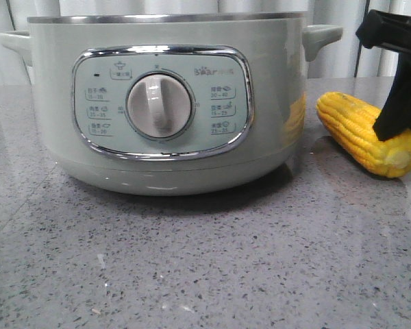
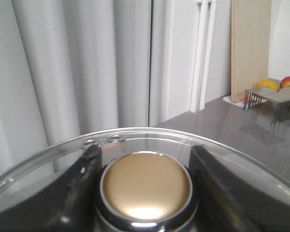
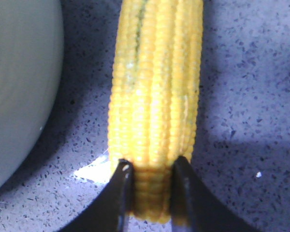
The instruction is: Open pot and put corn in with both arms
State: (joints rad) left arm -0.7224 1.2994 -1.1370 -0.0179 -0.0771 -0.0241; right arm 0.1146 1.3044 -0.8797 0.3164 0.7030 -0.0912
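The pale green pot (image 1: 164, 103) stands on the table with its dial panel facing the camera; its steel rim shows no lid on it. Its wall also shows in the right wrist view (image 3: 19, 87). The yellow corn (image 1: 359, 127) lies to the right of the pot. My right gripper (image 1: 397, 116) is shut on the cob's near end, one finger pressed on each side (image 3: 151, 166) of the corn (image 3: 154, 87). My left gripper (image 2: 145, 149) is shut on the gold knob (image 2: 146, 186) of the clear glass lid (image 2: 53, 154), held up away from the pot and out of the front view.
The grey speckled table (image 1: 192, 260) runs in front of the pot. White curtains hang behind. In the left wrist view a wire rack (image 2: 270, 94) with fruit and a wooden board (image 2: 250, 48) stand far off on the table.
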